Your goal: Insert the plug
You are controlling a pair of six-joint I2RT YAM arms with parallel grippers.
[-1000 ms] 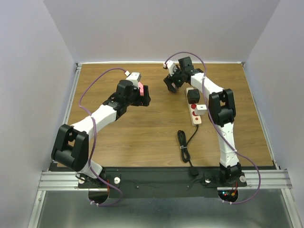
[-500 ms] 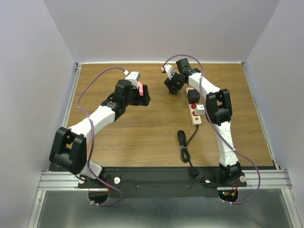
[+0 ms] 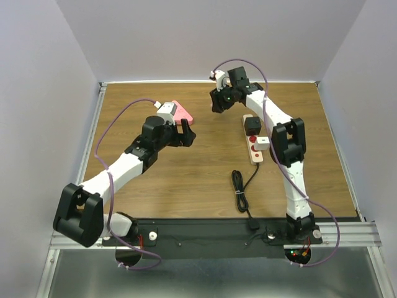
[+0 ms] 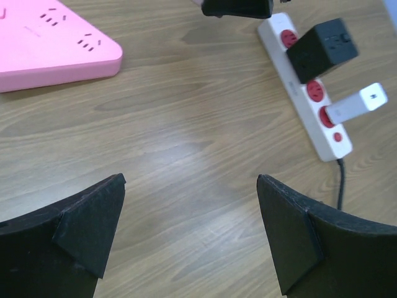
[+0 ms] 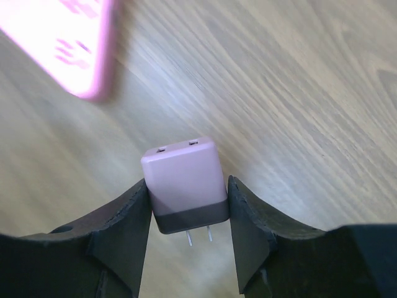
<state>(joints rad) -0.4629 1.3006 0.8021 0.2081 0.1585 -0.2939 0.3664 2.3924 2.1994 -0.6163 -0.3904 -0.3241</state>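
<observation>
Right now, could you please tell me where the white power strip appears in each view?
Top external: white power strip right of centre, beside the right arm.
Left wrist: white power strip at upper right, lying diagonally.
Right wrist: not in view.
Shared landmark: pink power strip, upper left in both wrist views, left of centre from above.

Left arm (image 3: 121, 166) and right arm (image 3: 298, 186): white tubular links, bulky black joint housings, each trailed by a looping purple cable (image 3: 239, 61). Fingers (image 4: 84, 226) matte black, wedge-shaped, faceted. Bases bolted to a black plate (image 3: 205, 231) on an aluminium rail (image 3: 347, 234).
</observation>
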